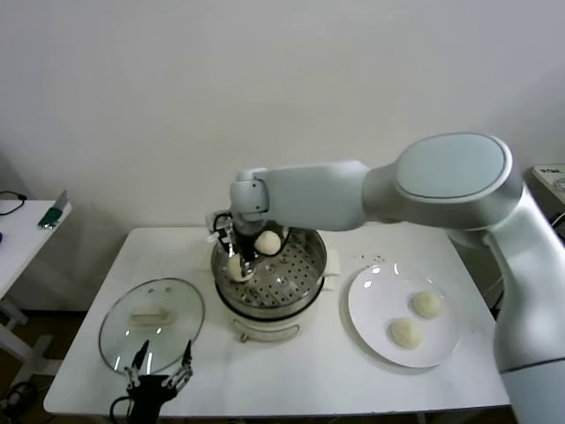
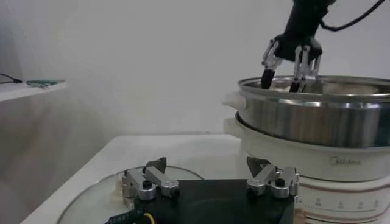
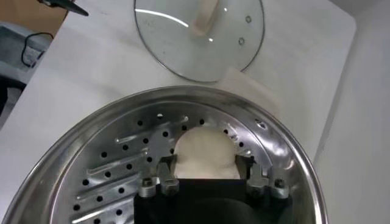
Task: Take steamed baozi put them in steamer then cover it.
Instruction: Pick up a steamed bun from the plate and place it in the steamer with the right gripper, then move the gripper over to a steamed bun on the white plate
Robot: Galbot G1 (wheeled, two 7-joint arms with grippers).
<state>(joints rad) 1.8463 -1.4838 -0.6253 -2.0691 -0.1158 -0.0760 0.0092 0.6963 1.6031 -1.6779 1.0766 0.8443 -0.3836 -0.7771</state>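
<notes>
The left end effector (image 1: 159, 375), fingers apart, hovers by the glass cover (image 1: 152, 322), while the right end effector (image 1: 239, 261) releases a baozi (image 3: 206, 153) inside the steamer (image 1: 305, 287).

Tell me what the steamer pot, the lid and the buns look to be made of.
Steamer: polished metal, likely stainless steel, mirror-bright with a perforated floor, on a white, probably plastic, base.
Cover: clear glass, see-through, with a cream handle.
Steamed baozi: soft-looking matte cream dough; the right gripper is releasing one.

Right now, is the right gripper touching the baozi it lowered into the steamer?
Touching. In the right wrist view the right gripper has its opening fingers at both sides of the baozi, which rests on the steamer floor.
</notes>
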